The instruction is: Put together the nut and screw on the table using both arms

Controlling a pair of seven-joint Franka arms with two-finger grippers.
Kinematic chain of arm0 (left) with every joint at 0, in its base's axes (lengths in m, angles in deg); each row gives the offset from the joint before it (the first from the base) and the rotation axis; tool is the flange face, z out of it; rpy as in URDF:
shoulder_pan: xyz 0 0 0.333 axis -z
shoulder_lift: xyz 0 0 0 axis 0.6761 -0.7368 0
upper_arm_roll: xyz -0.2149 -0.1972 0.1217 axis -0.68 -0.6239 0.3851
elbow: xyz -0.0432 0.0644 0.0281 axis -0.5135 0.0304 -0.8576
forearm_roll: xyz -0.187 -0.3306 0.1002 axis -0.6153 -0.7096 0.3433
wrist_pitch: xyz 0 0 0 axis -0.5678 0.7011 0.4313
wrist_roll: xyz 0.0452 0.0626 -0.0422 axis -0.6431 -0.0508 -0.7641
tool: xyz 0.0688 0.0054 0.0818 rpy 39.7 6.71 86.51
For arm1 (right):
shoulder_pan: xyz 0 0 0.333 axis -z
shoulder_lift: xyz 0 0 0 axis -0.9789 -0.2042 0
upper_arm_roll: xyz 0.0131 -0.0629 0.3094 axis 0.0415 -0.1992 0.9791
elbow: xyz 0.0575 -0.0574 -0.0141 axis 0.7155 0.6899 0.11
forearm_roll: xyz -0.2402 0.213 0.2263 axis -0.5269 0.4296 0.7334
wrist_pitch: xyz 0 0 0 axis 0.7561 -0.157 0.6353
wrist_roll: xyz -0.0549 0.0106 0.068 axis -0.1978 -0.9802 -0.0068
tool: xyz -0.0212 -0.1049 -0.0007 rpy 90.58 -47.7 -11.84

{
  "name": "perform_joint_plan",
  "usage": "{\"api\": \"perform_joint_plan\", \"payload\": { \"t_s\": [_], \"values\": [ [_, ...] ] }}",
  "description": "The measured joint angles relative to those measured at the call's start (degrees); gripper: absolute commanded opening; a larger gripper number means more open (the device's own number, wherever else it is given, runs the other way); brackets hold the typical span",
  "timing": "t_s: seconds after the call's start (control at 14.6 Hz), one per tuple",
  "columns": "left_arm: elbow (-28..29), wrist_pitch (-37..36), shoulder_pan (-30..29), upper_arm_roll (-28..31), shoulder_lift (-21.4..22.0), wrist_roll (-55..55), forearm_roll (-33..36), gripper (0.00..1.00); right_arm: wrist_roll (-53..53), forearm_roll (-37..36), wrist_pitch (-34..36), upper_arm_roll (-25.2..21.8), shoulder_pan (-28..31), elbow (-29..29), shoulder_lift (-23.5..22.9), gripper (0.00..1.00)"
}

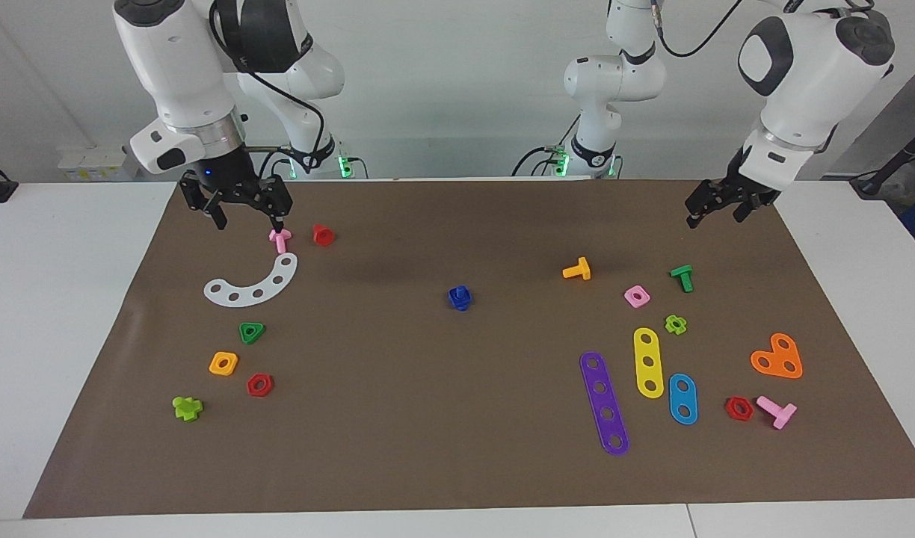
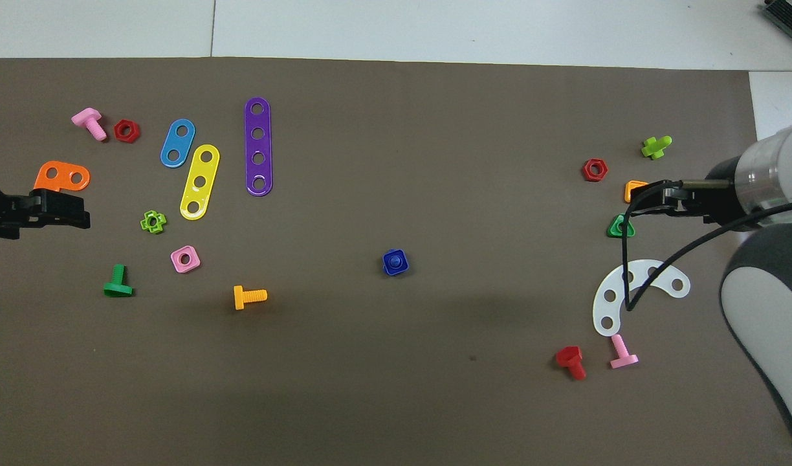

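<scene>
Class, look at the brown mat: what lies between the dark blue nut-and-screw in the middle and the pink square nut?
Only the orange bolt lies between the blue nut and screw and the pink square nut, slightly nearer the robots; otherwise bare mat. The overhead view shows it best.

**Loose toy parts on the mat**

Toward the left arm's end lie a purple strip, a yellow strip and a light blue strip, side by side. Near them are a pink nut, a green bolt, an orange bolt and an orange heart plate. Toward the right arm's end a white curved strip lies with a pink bolt at its tip and a red bolt just beside. Farther from the robots are a green triangle nut, an orange nut and a red hex nut.
</scene>
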Motion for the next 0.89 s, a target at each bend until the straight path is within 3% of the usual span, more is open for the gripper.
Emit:
{"api": "perform_joint_plan", "payload": {
  "t_s": [0.89],
  "values": [
    [-0.55,2.04,-0.76,0.34,-0.73,-1.63,3.99,1.00,-1.16,1.11,1.45,0.29,-0.13,-0.69,0.07,1.00]
  ]
}}
